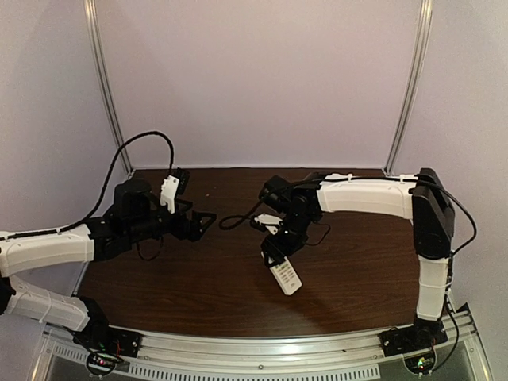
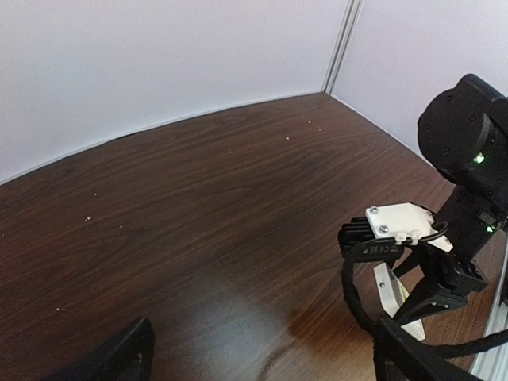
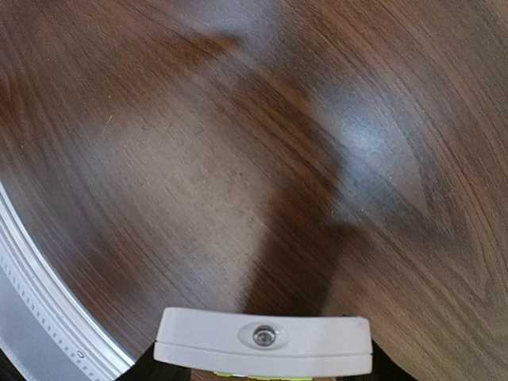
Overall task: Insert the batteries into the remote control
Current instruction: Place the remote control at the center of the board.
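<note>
From above, the right gripper (image 1: 274,252) covers the top end of the remote control (image 1: 287,277), so I can't see its display. It has the remote clamped between its fingers over the middle of the table (image 1: 341,286), tilted towards the near edge. I can't tell whether the low end touches the wood. The left gripper (image 1: 200,221) hangs well apart, to the left.

The left wrist camera cuts off its own fingers (image 2: 119,357) at the bottom corners. They are spread wide with only bare wood between them.

The right wrist camera shows just the remote's end face, pinched, with the fingers almost hidden behind it.
</note>
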